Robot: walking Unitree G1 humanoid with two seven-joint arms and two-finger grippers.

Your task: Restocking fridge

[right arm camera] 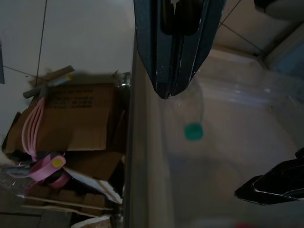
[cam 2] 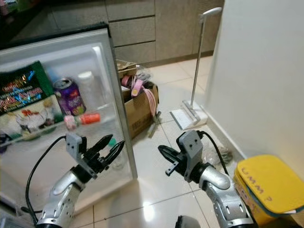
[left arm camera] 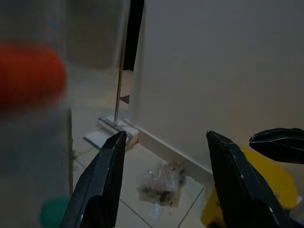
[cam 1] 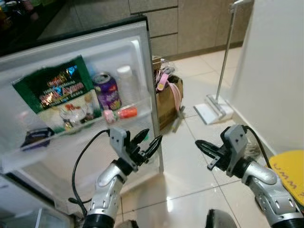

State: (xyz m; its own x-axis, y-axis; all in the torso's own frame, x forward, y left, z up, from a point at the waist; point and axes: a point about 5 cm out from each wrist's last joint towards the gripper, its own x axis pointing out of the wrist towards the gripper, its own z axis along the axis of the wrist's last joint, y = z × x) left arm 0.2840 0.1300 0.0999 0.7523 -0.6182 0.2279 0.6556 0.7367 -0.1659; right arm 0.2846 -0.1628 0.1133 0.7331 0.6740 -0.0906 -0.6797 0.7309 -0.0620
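While the fridge door [cam 1: 142,52] stands swung open on the left of the scene, its shelf [cam 1: 76,130] holds a green snack bag [cam 1: 54,92], a purple can [cam 1: 108,90], a white bottle [cam 1: 126,78] and a small bottle with an orange cap [cam 1: 121,113] lying on its side, long axis running left to right along the shelf. The left gripper [cam 1: 148,141] hangs just below and slightly to the right of that shelf, near the door's free edge, its two black fingers spread well apart with nothing between them. A clear bottle with a green cap [right arm camera: 193,131] seems to sit low in the door just beyond the left gripper, though the dim wrist view makes this hard to confirm. The right gripper [cam 1: 204,148] floats over the tiled floor [cam 1: 190,175] to the right, well apart from the door, its fingers close together and empty. The left arm is clearly the nearer one to the stocked items; the shelf lies up and to the left of its fingertips, so any reach would go that way. Farther back, a cardboard box [cam 1: 168,102] of pink odds and ends stands beside the door, a flat mop [cam 1: 216,107] leans near the white wall [cam 1: 275,71], and a yellow lid [cam 1: 289,173] sits at the near right.
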